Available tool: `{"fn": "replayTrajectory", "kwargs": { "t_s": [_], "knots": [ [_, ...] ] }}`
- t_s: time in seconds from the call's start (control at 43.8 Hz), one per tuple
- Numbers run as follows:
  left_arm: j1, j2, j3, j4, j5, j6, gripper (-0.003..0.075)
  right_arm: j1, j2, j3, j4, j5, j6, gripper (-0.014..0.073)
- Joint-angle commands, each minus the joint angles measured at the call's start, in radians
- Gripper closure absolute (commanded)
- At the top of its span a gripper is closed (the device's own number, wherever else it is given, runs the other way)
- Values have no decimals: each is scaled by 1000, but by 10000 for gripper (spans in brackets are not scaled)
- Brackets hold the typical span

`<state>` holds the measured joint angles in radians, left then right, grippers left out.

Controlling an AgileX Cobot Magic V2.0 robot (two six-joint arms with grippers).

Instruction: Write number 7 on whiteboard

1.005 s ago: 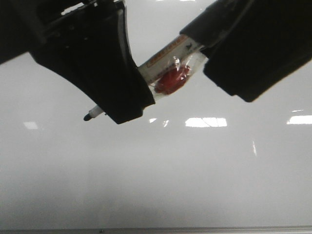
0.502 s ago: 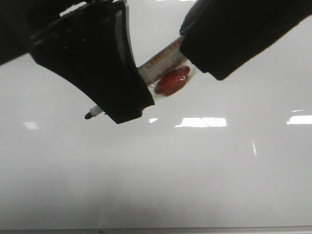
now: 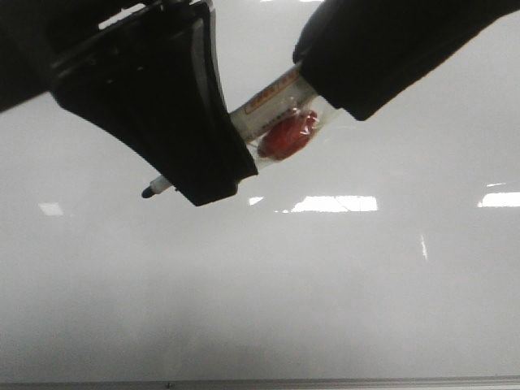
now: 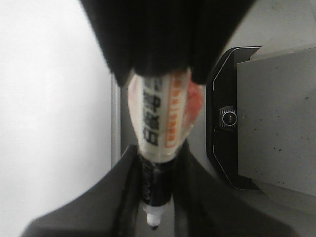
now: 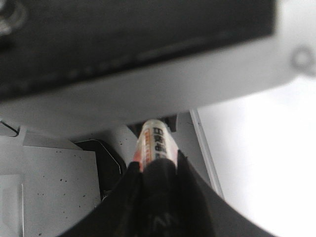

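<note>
The marker (image 3: pixel 272 110) was held by both grippers above the whiteboard (image 3: pixel 341 276); the left gripper (image 3: pixel 207 175) clamped its tip end, the right gripper (image 3: pixel 325 85) seemingly its tail; no number 7 showed; next, the left gripper had to let go and leave the marker to the right one

The whiteboard (image 3: pixel 341 284) is glossy pale grey-white, with bright white rectangular reflections across the middle of the front frame and a thin grey frame edge along the bottom. Both end effectors are matt black: the left end effector (image 3: pixel 175 122) at upper left, the right end effector (image 3: pixel 366 57) at upper right. The marker (image 4: pixel 157 123) has a white barrel with black characters and an orange band, a black front section and a dark tip. A red patch (image 3: pixel 288 134) shows under clear wrapping on it.
</note>
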<state>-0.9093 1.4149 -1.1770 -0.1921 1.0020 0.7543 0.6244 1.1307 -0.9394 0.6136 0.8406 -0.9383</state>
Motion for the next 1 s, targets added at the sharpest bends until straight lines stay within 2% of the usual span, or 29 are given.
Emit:
{"fn": "replayTrajectory", "kwargs": {
  "t_s": [0.0, 0.091, 0.16, 0.342, 0.479, 0.548, 0.616, 0.776, 0.982],
  "knots": [
    [-8, -27, -33, -27, -31, -16, 446, 1, -14, -32, 43, -38, -11, 664],
    [9, -27, -44, -27, -22, -40, 308, 1, -14, -32, 42, -39, -11, 659],
    [29, -45, -51, -27, -16, -52, 267, 0, -14, -32, 33, -42, -10, 659],
    [113, -172, -51, -28, 3, -73, 269, -44, -36, -48, -101, -43, 101, 659],
    [237, -291, -36, -31, 0, -168, 269, -113, -56, -125, -270, -10, 331, 659],
    [302, -343, -14, -31, -4, -215, 269, -156, -62, -144, -291, -24, 502, 659],
    [361, -391, 23, -31, -25, -251, 270, -196, -65, -137, -291, -72, 606, 659],
    [443, -467, 91, -50, -93, -259, 270, -198, -39, -108, -254, -258, 611, 659],
    [445, -470, 102, -53, -108, -259, 271, -198, 43, -111, -226, -413, 611, 659]
  ]
}}
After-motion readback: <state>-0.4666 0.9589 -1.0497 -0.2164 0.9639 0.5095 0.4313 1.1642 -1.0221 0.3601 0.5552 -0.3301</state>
